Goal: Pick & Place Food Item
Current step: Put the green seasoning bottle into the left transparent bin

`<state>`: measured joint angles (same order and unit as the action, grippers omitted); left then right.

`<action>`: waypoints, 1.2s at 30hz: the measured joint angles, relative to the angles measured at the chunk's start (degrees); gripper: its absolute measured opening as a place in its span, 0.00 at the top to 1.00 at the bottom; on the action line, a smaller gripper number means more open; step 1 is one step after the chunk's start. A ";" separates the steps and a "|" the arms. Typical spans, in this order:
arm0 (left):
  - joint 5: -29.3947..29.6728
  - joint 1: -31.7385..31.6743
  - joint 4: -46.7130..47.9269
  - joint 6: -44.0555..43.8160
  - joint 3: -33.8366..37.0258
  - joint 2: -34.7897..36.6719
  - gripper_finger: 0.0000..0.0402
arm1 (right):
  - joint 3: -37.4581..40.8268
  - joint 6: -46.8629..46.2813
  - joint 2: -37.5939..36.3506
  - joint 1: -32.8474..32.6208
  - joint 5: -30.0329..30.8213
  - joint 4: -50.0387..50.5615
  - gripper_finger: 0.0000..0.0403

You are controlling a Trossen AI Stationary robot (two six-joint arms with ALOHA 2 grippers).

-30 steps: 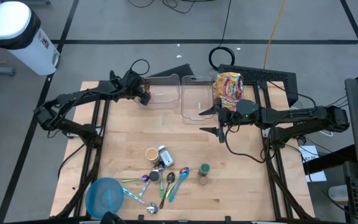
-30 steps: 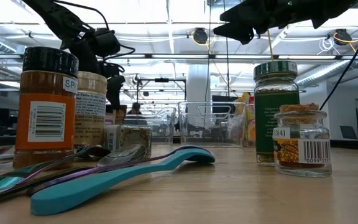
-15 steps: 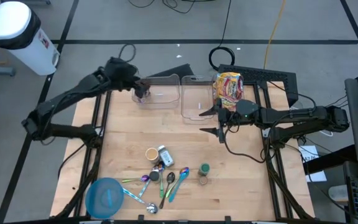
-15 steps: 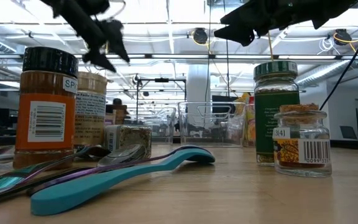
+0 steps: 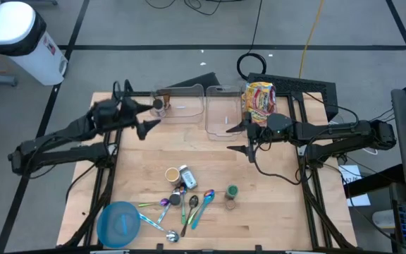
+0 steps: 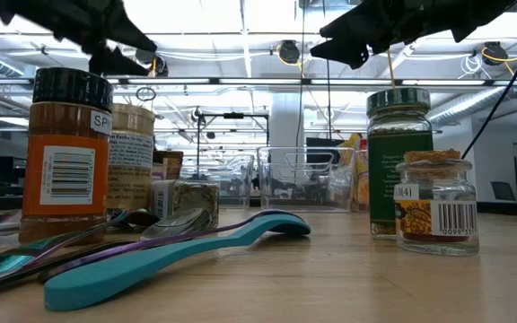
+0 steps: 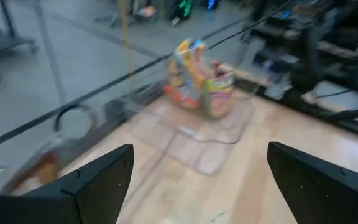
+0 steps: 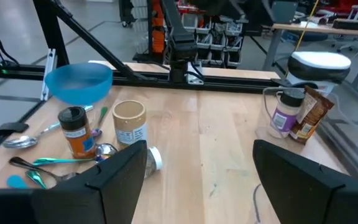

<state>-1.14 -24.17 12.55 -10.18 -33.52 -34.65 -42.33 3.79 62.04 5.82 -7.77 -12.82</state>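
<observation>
At table's far edge: snack bag [image 5: 259, 101] upright beside clear bin [image 5: 224, 110], ungripped. Right gripper [image 5: 249, 138] nearest, fingers spread, empty. Left gripper [image 5: 145, 123] near second bin [image 5: 182, 103], fingers spread, empty. Risk: crinkly bag tipping or slipping if pinched off-centre.

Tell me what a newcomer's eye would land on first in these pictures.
The colourful snack bag stands out first, sitting at the table's far edge beside two clear bins. Next comes the clutter near the front edge: spice jars, spoons and a blue bowl. The left gripper and right gripper hover open over bare wood.
</observation>
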 joint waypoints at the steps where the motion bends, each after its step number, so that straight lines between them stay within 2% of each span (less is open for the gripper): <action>1: -0.44 0.80 -2.32 -0.69 2.30 1.34 0.06 | 0.00 -0.38 0.00 -0.32 0.02 -0.02 0.30; 6: -1.43 3.76 -12.11 -2.52 11.26 4.23 0.05 | -0.02 0.17 1.74 -3.20 -0.03 -1.86 0.30; 11: -1.56 5.24 -15.97 -4.21 15.13 3.94 0.07 | -0.04 0.17 4.47 -7.38 -0.01 -1.57 0.30; 17: -1.36 6.31 -16.12 -3.86 15.22 3.91 0.05 | -0.01 -0.98 3.78 -13.01 0.07 13.59 0.30; 24: -1.32 6.31 -16.78 -3.69 15.22 3.91 0.06 | 1.05 -11.21 2.47 -17.50 0.16 30.32 0.30; 29: -1.32 6.31 -16.78 -3.62 15.22 3.91 0.05 | 6.40 -15.93 2.47 -19.65 0.17 29.35 0.30; 36: -1.32 6.28 -16.76 -3.58 15.22 3.91 0.05 | 13.26 -22.71 2.47 -21.38 0.21 18.64 0.31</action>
<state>-2.46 -17.89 -4.21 -13.76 -18.31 -30.74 -29.06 -18.91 64.51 -15.56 -7.55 5.82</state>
